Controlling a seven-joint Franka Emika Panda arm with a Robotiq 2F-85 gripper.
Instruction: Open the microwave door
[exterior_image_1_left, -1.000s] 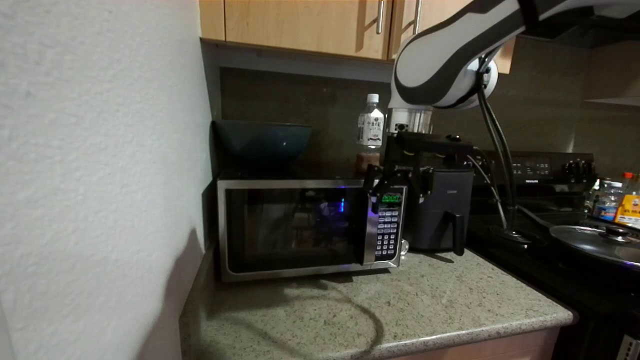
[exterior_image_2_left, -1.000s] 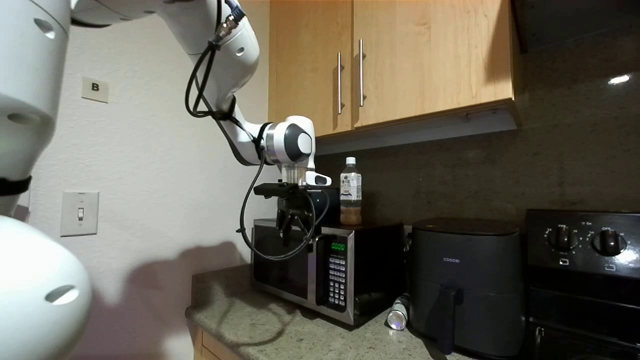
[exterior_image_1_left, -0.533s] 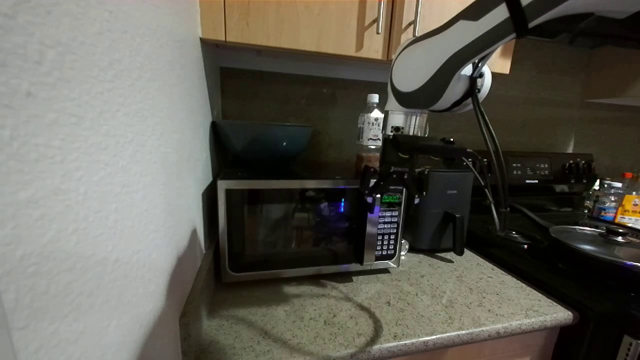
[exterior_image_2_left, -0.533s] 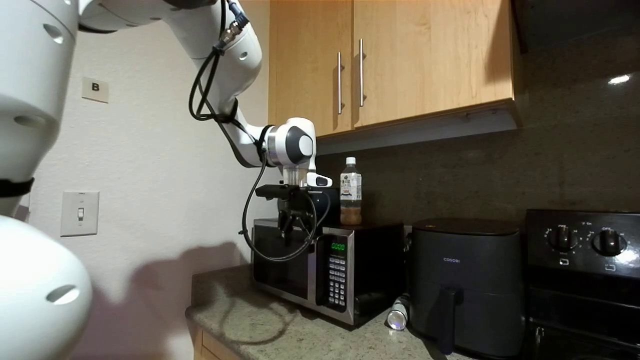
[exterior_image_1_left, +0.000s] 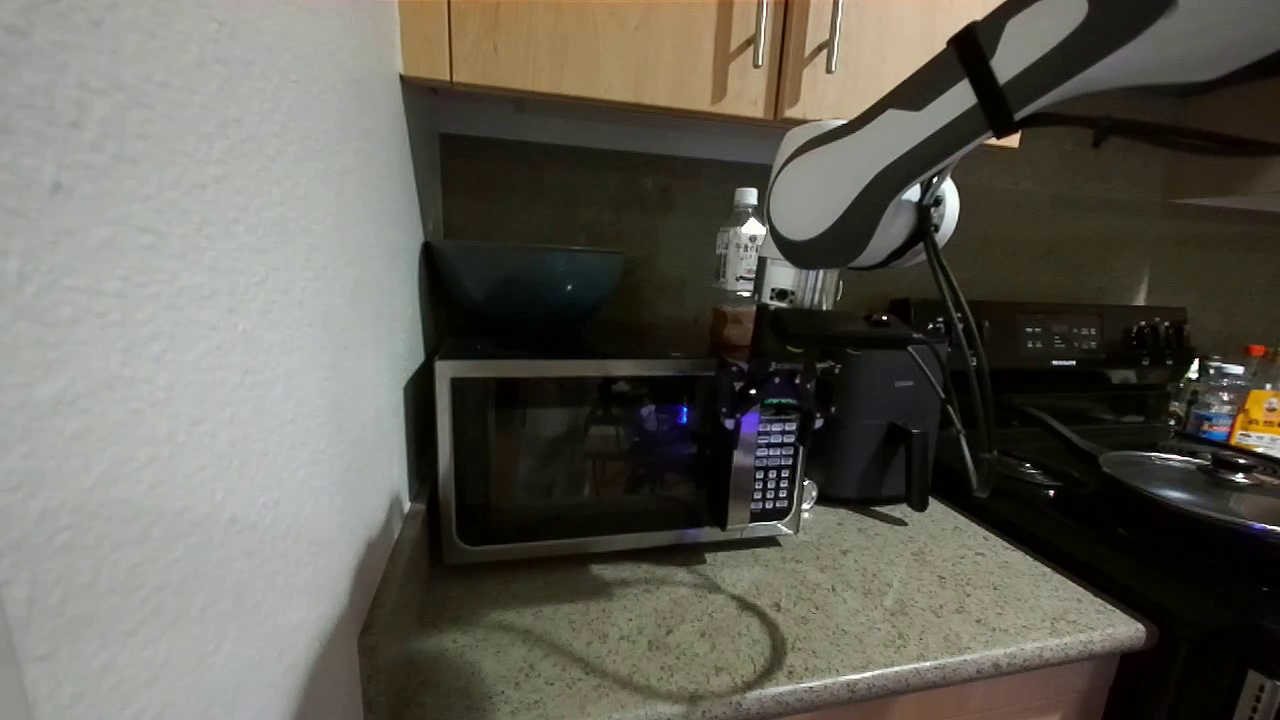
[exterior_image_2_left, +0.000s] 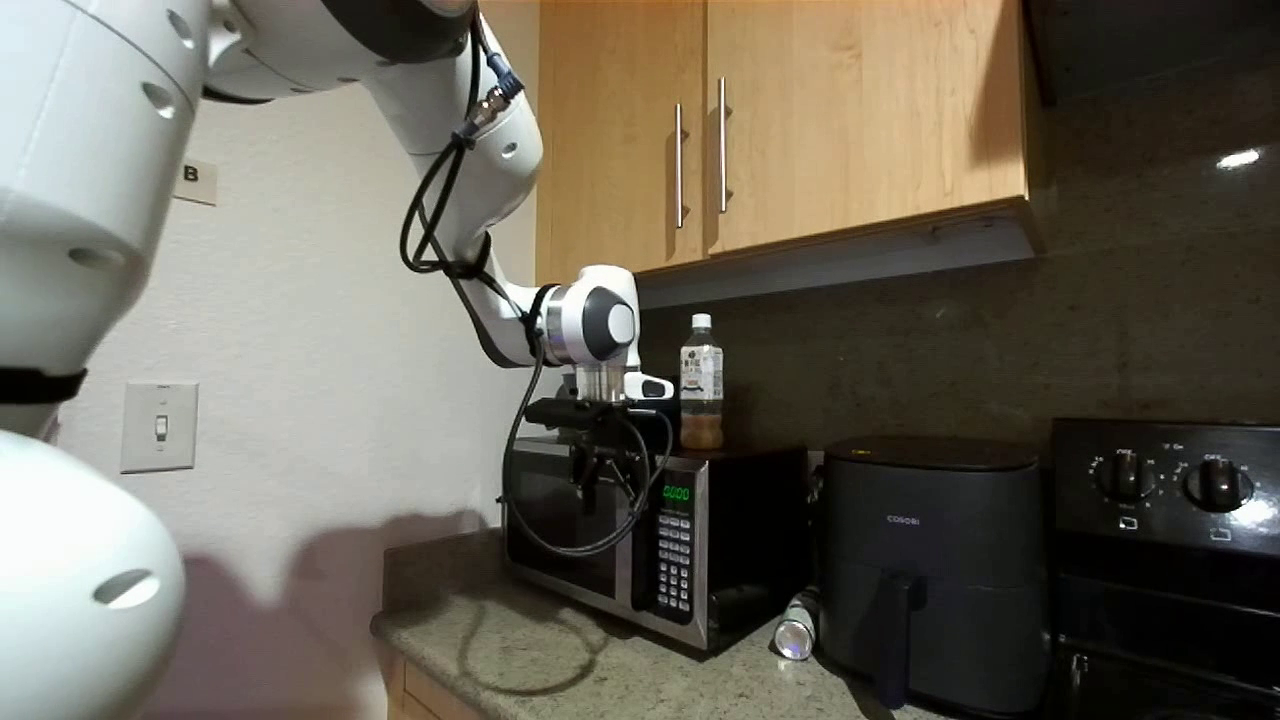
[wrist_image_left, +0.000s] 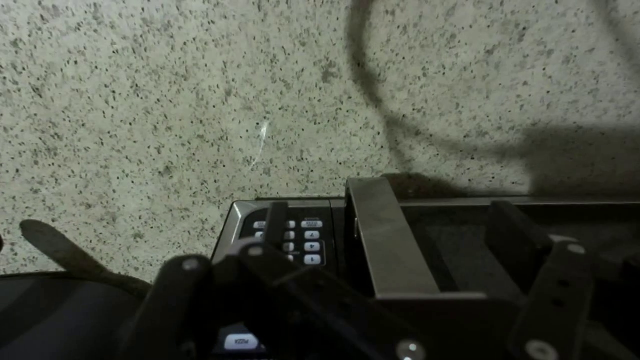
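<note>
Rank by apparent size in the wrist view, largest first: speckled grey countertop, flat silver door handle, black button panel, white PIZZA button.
1. Speckled grey countertop
2. Flat silver door handle and black button panel: unranked, panel partly hidden
3. White PIZZA button

I have my tool pointing down, fingers spread well apart, both showing in wrist view. Wrist sits directly above tool in both exterior views. Forearm slopes up and away from tool, dark strap wrapped round it. Beyond forearm, in exterior view, my arm bends over high above tool; bulky white links stand well apart from tool, partly out of view.
</note>
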